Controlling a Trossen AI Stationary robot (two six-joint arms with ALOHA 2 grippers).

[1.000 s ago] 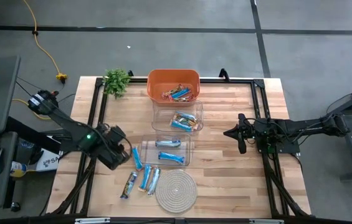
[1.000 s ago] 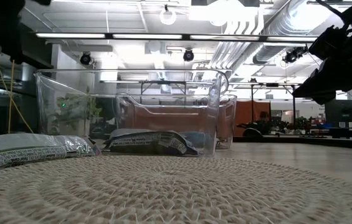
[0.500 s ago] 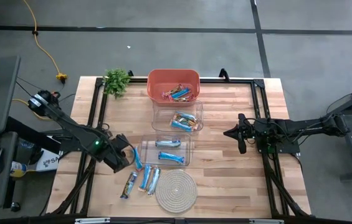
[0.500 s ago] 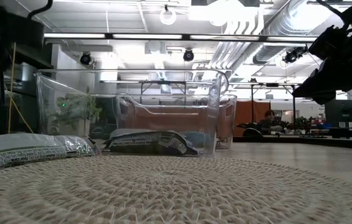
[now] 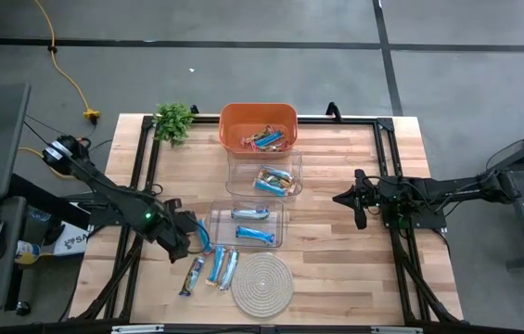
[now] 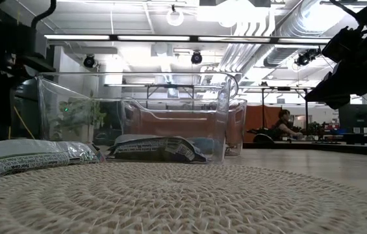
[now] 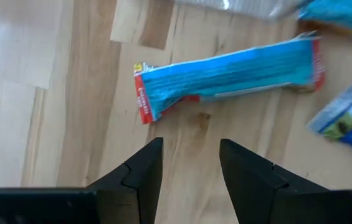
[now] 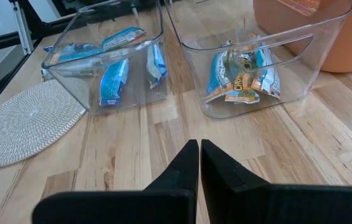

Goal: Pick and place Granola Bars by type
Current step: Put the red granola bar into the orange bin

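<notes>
Several Granola Bars (image 5: 260,184) already lay sorted in bins while the left tool (image 7: 190,163), released, hovered directly over one light-blue bar (image 7: 228,73), with three more loose beside it on the surface (image 5: 336,269).

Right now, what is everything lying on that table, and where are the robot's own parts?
Orange bin: one, at the table's far edge, wrapped bars inside.
Clear bins: two, the middle one and the near one, each holding bars.
Loose granola bars: four, mostly light blue, one by the left gripper, three beside the coaster.
Rope coaster: one, beige, near edge.
Small plant: one, green, far left corner.
Left gripper: fingers open, above a blue bar.
Right gripper: fingers shut, waiting at the right.
</notes>
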